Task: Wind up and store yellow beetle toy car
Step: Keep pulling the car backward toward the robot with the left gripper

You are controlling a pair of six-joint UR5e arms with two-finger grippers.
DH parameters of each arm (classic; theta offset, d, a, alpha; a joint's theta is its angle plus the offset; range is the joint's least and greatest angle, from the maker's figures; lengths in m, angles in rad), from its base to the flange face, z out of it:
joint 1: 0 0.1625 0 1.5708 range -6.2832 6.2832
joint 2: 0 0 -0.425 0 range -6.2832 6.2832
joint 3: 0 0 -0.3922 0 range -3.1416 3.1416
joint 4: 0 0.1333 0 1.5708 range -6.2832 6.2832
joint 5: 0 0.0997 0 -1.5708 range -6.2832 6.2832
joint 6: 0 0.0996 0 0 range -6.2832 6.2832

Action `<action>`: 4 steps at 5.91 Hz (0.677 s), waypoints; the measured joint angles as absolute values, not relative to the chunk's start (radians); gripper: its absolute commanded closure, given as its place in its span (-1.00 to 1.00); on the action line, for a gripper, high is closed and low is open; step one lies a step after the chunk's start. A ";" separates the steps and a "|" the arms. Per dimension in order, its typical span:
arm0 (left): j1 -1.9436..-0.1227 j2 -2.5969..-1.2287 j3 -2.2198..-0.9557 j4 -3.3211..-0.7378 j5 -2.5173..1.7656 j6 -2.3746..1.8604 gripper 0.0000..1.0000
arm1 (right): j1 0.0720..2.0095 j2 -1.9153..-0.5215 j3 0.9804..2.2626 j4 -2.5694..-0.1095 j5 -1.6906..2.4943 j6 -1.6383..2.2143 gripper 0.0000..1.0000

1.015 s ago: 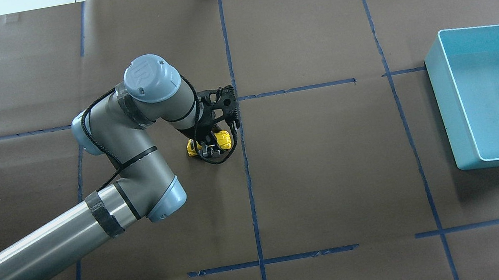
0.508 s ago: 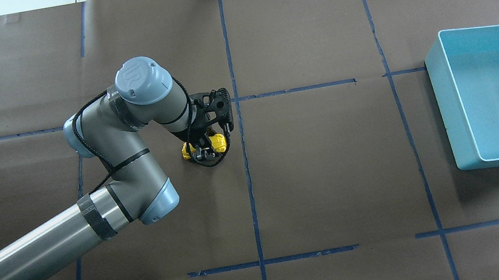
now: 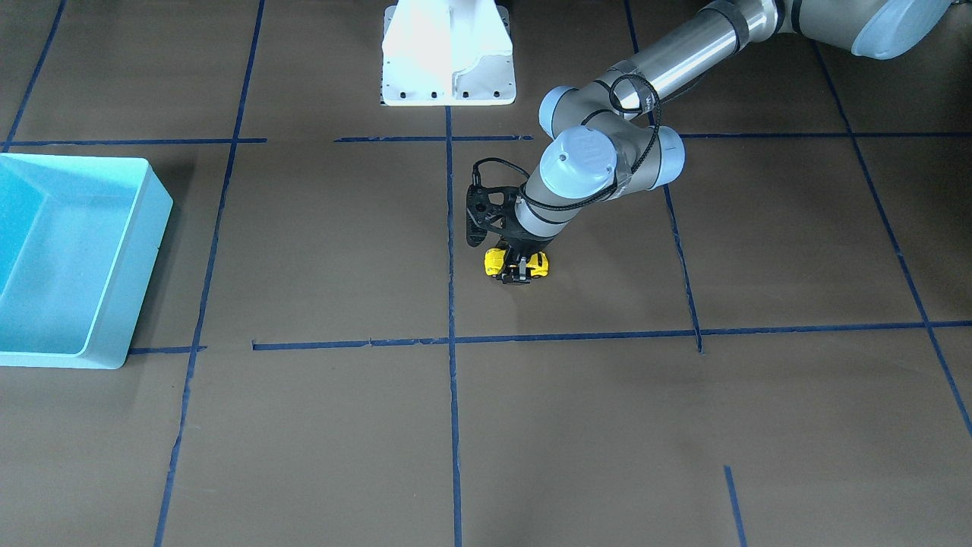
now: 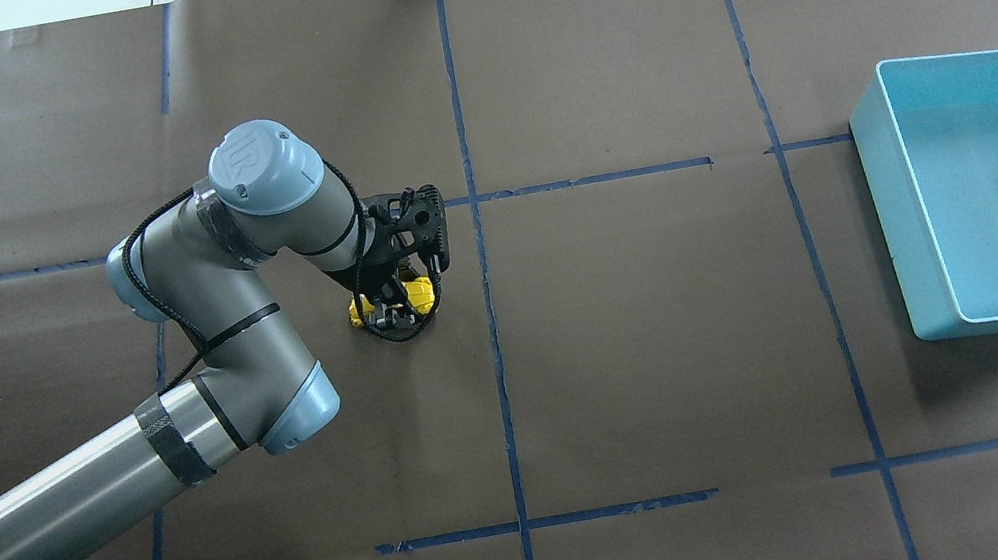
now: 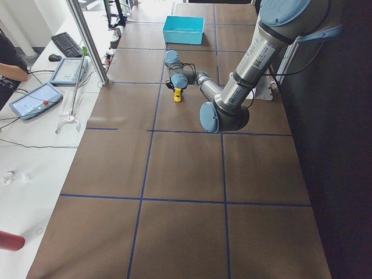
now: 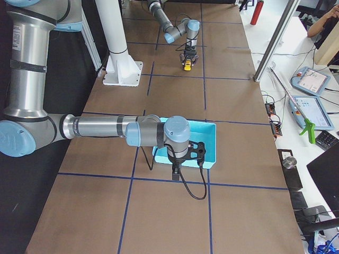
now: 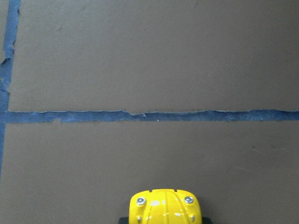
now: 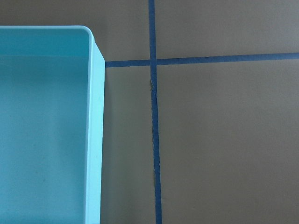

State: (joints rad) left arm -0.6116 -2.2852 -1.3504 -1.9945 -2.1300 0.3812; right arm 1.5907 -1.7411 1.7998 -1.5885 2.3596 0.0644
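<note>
Papered table (image 4: 672,342); left gripper (image 4: 390,310) clamped on yellow beetle toy car (image 4: 422,293); wheels may skid, leaving spring unwound.

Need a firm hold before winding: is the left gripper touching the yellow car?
Touching. The front-facing view shows the left gripper closed across the middle of the yellow car, with yellow body showing on both sides.

The yellow beetle toy car (image 3: 495,260) is tiny, glossy bright yellow and rounded, sitting level on the brown table (image 3: 577,410) near the central blue tape line (image 3: 449,304). The left gripper (image 3: 519,275) stands straight down over its middle, fingers clamped on its sides, so only the two yellow ends show; the wrist view shows one rounded end with two small silver studs
</note>
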 measured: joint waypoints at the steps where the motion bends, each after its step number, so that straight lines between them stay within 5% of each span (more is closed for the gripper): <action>1: -0.617 -2.271 -1.359 -1.995 -2.140 0.389 1.00 | 1.591 -1.741 1.800 -1.589 2.359 0.064 -1.00; 4: -0.627 -2.223 -1.398 -1.996 -2.156 0.409 1.00 | 1.591 -1.741 1.799 -1.588 2.360 0.064 -1.00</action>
